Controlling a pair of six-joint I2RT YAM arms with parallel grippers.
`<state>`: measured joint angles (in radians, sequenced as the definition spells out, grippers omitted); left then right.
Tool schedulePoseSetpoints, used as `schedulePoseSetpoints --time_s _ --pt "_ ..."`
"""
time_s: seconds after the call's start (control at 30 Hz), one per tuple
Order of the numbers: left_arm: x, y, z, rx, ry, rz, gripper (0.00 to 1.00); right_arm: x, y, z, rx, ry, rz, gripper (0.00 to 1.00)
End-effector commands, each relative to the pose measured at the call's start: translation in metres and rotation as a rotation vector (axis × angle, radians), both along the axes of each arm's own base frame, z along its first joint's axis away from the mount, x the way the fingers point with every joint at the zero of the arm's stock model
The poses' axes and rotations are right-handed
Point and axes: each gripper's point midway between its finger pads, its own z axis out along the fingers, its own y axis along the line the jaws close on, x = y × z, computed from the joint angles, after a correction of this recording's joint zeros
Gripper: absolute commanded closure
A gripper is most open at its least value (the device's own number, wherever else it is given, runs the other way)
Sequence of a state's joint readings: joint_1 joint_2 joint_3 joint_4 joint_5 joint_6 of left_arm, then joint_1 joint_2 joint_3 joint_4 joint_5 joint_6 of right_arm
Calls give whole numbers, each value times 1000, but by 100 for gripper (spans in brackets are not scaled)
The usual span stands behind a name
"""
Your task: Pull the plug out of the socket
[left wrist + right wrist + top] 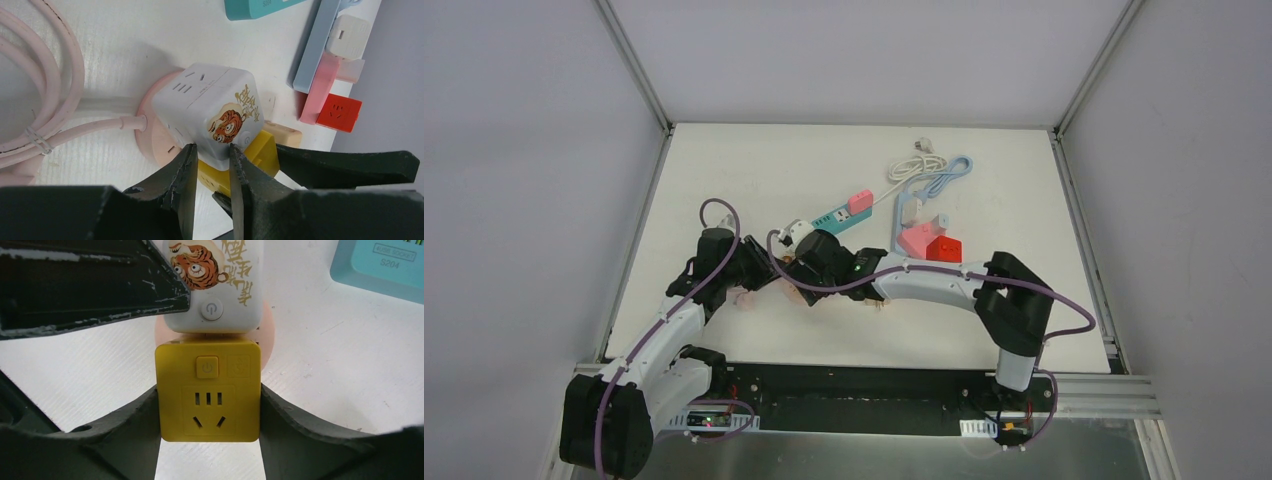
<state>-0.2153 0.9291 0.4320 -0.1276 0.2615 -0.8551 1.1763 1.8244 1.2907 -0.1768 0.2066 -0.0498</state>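
Observation:
A white cube socket (205, 107) with a tiger picture rests on the table, with a pink round base (150, 135) under it. A yellow plug adapter (207, 390) is seated against the cube's side, below its power button. My left gripper (212, 155) is nearly shut at the white cube's near corner. My right gripper (209, 412) is shut on the yellow adapter, one finger on each side. In the top view the left gripper (749, 272) and right gripper (809, 268) meet at the table's left middle and hide both objects.
A coiled pink cable (35, 100) lies left of the cube. A teal power strip (842, 212) is just beyond. Pink and red adapters (929, 243), a light blue strip (909, 205) and a white cable (914, 160) lie at the back right.

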Motion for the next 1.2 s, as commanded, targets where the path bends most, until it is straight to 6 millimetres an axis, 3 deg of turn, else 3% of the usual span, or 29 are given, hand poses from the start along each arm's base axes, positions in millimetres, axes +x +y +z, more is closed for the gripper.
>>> schedulePoseSetpoints --time_s 0.0,0.07,0.17,0.23,0.37,0.53,0.77,0.87,1.03,1.1,1.17 --pt "-66 39 -76 223 312 17 74 -3 37 84 367 71 72 100" --pt "-67 39 -76 226 313 15 75 -5 40 79 379 98 69 100" --pt "-68 39 -77 229 315 13 75 -18 44 49 213 39 82 100" --pt "-68 39 -77 230 318 11 75 -20 47 40 138 -11 99 100" --pt "-68 39 -76 229 318 10 76 -12 46 57 184 -28 88 100" --pt "-68 40 -76 232 318 10 76 -3 37 84 380 119 63 100" --pt "-68 40 -76 234 314 6 76 -11 41 42 132 -15 78 100" --pt "-66 40 -75 239 305 6 76 1 37 56 154 -55 65 100" --pt "-63 40 -72 244 300 -1 77 10 28 86 379 85 67 100" --pt "-64 40 -72 244 302 0 76 7 30 83 389 101 68 100" --pt "-63 41 -72 245 301 1 76 -2 34 63 306 85 81 100"
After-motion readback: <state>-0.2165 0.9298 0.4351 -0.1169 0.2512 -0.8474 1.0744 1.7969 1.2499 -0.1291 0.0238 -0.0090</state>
